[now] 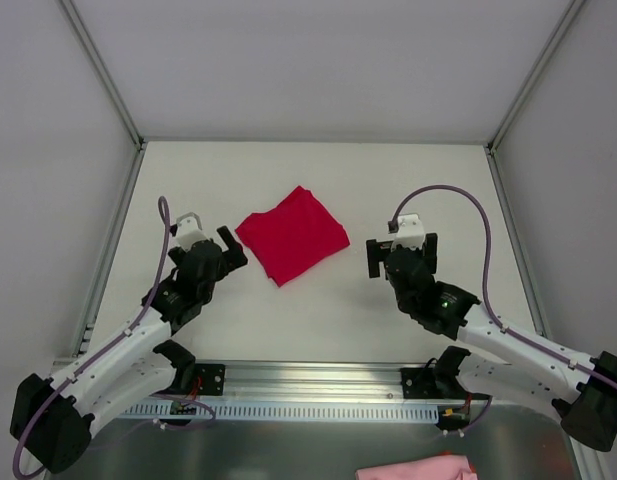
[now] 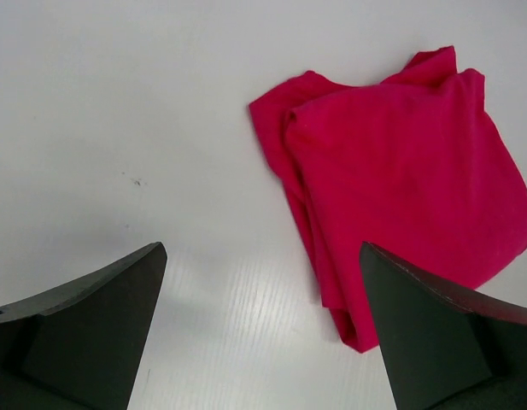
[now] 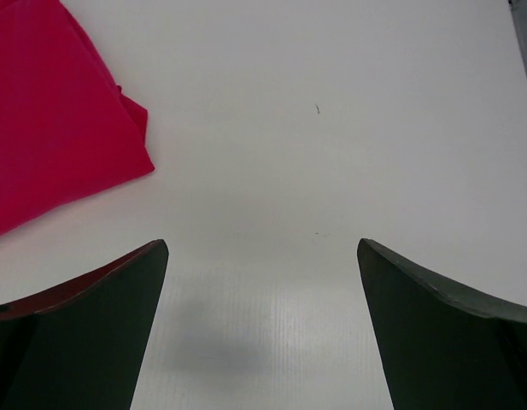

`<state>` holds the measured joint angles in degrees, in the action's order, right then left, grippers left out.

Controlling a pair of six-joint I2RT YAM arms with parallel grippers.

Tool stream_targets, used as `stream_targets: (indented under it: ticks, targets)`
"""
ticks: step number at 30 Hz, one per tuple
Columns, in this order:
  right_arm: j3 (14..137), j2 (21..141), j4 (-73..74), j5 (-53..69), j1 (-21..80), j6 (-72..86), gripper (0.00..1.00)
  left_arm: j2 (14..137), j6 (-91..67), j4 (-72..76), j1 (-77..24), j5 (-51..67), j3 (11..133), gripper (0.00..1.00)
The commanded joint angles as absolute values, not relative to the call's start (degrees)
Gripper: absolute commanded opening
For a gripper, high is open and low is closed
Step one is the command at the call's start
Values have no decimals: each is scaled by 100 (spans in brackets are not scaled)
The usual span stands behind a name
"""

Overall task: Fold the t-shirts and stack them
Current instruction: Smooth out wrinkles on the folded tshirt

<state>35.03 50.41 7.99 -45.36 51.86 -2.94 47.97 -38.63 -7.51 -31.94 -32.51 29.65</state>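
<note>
Left station: the left gripper (image 1: 224,250) hangs just off the left corner of the t-shirt, close to it without contact. In the left wrist view its jaws stand wide apart (image 2: 261,249) with nothing between them but bare table (image 2: 118,102); the cloth lies ahead and to the right, and its near edge runs behind the right-hand finger (image 2: 434,333).

Centre: one crimson-red t-shirt (image 1: 293,235) lies folded into a small, roughly square packet, turned diamond-wise on the white table (image 1: 438,180), between the two grippers. The left wrist view shows it (image 2: 400,171) in stacked layers, with edges loosely aligned and a small peak of cloth sticking out at the far corner. No print visible.

Right station: the right gripper (image 1: 402,253) sits to the right of the t-shirt, clearly apart from it. Jaws are spread wide and hold nothing (image 3: 263,248). In the right wrist view only the corner of the t-shirt (image 3: 49,128) shows, at the upper left, ahead of the left-hand finger.

Near edge: a pale pink cloth (image 1: 418,468) lies bunched on the metal surface below the mounting rail (image 1: 308,375), to the right of centre, partly cut off by the frame.
</note>
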Motion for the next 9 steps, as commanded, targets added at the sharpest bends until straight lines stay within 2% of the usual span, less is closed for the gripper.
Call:
stream_targets:
  ticks: [1,9]
  targets:
    - [3647,5010,755,-5387,5194,-18,100,4369,-4069,-492,-3287,-2971,2716,98]
    - [3726,5115,887,-5477,5212,351,100,4412,-3850,-466,-3313,-2874,2663,98]
